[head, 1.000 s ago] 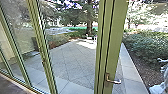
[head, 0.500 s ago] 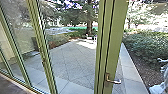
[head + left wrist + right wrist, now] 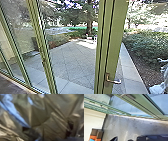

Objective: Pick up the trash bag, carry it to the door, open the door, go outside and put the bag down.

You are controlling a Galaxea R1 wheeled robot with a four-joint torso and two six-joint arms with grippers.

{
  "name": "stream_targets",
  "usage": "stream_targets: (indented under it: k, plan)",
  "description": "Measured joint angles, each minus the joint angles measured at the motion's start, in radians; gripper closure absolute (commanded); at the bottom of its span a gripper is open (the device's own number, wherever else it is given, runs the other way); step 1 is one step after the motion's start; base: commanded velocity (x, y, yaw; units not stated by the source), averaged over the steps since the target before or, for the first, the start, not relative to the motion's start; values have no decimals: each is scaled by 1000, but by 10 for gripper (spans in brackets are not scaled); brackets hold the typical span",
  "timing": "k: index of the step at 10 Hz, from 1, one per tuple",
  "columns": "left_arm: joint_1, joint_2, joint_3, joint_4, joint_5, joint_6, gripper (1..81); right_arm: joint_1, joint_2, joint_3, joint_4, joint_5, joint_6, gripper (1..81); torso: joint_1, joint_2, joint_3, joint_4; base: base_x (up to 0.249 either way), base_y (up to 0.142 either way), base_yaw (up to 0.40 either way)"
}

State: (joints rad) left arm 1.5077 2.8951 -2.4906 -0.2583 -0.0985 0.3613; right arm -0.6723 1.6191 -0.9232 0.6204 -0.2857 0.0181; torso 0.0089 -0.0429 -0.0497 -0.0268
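Trash bag [image 3: 41, 116] is right up against your left wrist camera: thin, crinkly, shiny film. Likely soft, slippery, saggy, easy to tear; weight unclear. Best hold: gathered neck, plenty of film bunched, not one fold. Can't tell if your left gripper is clenched on it or released; right gripper, can't tell either. Green door frame [image 3: 112, 45] with lever handle [image 3: 113, 81] stands between you and the paving [image 3: 72, 58]. Watch the bag snagging on handle or glass edge. Brown-and-orange blocky thing [image 3: 100, 134] by the wall, shrubs [image 3: 147, 47] outside.
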Motion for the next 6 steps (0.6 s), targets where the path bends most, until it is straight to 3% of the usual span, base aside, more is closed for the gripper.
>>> stream_targets:
  k: [4, 6]
  plan:
    - [0, 4, -7, 0, 0, 0, 811, 155, 69, -99, 0, -122, 117, 10, 0, 0, 0, 0, 0, 0, 0]
    - [1, 3, -7, 0, 0, -1, 811, 232, 111, -152, -20, -191, 209, 10, 1, 0, 0, 0, 0, 0, 0]
